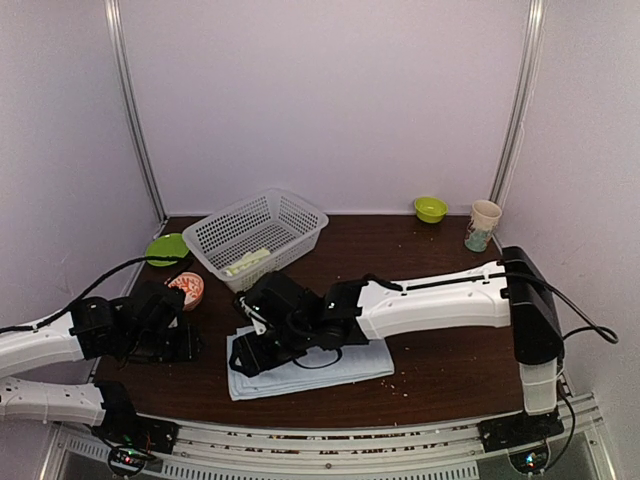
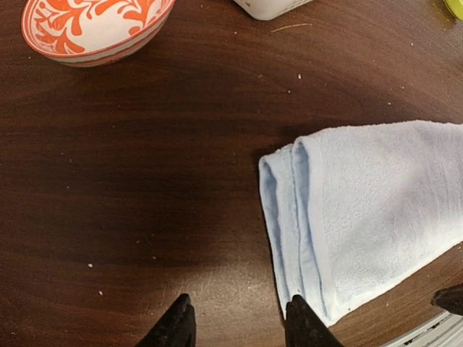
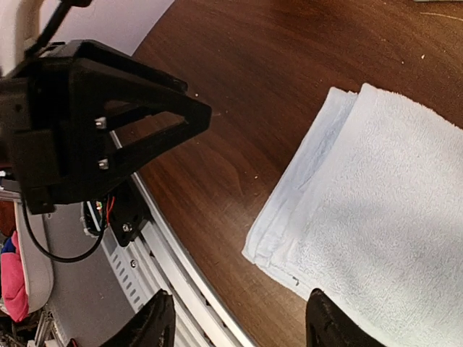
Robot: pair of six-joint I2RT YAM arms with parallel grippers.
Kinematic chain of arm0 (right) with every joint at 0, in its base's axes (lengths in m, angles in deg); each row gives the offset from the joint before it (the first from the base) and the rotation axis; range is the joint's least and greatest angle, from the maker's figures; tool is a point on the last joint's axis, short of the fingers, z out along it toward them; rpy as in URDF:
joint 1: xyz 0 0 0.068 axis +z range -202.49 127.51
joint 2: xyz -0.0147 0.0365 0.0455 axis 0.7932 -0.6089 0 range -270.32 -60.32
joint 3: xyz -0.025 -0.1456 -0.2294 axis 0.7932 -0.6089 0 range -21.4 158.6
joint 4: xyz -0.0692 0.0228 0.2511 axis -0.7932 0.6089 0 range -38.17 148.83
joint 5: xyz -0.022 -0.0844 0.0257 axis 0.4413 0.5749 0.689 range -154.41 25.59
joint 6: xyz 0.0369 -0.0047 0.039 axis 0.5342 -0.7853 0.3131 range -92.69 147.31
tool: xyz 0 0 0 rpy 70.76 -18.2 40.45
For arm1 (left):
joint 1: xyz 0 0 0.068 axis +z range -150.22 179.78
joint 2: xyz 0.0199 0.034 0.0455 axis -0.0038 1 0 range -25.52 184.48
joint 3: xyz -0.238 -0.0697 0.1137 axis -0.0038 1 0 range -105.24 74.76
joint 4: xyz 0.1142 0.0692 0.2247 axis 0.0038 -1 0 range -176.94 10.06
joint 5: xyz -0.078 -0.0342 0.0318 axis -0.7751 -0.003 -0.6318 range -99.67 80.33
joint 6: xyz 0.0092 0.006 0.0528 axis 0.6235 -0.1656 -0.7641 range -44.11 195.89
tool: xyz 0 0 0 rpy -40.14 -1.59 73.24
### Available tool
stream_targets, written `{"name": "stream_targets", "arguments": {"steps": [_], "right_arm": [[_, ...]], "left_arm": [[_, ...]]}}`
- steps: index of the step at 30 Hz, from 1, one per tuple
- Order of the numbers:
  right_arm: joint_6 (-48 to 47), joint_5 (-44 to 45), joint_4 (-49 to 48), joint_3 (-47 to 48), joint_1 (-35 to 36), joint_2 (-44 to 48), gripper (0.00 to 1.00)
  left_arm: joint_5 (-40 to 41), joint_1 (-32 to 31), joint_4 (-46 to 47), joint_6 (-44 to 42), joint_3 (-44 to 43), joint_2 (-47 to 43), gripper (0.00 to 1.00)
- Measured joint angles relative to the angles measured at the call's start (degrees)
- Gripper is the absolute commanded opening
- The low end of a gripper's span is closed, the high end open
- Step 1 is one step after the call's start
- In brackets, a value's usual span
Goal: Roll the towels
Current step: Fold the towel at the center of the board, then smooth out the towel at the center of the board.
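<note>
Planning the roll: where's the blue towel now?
Top view: the blue towel lies folded near the table's front edge, left of centre, under the right pincer.

Pale blue terry towel lies flat and folded in layers, near side of the dark wooden table, left of centre, unrolled; the lime-yellow cloth towel sits low inside the white mesh basket, far left

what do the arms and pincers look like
Both arms have white shell links with black joints and wrist housings: left arm, right arm. Thin black cables loop off each. The left pincer and right pincer have dark, tapered fingers. No markings visible.
</note>
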Motion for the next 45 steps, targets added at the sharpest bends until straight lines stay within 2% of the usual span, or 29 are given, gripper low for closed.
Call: {"name": "stream_targets", "arguments": {"steps": [3,7,12,18,26,38,42,45], "right_arm": [[-0.63,0.17,-0.26,-2.91,-0.31,4.31,0.61],[-0.85,2.97,-1.25,-14.36,-2.84,17.46,0.58],[0.39,7.21,-3.96,-29.09,-11.04,30.27,0.57],[2.08,8.57,-5.03,-41.38,-13.29,33.77,0.56],[2.64,8.11,-7.04,-43.74,-13.70,34.10,0.56],[2.62,6.75,-8.79,-43.74,-15.19,34.62,0.55],[2.62,6.62,-8.76,-43.74,-15.28,34.95,0.54],[2.62,6.62,-8.76,-43.74,-15.32,35.06,0.53]], "left_arm": [[-0.15,0.00,0.07,0.00,0.00,0.59,0.46],[-2.84,0.00,1.97,-0.17,-0.15,4.15,0.47],[-7.67,-0.07,8.00,-0.28,-1.66,13.66,0.49],[-11.26,-0.13,14.14,0.35,-5.16,22.27,0.51],[-13.11,-0.13,18.05,2.75,-5.95,28.28,0.54],[-13.57,-0.13,19.85,4.26,-5.77,33.00,0.51],[-13.73,-0.13,20.33,4.46,-5.29,33.27,0.44],[-13.94,-0.13,21.03,4.52,-4.87,33.27,0.34]]}}
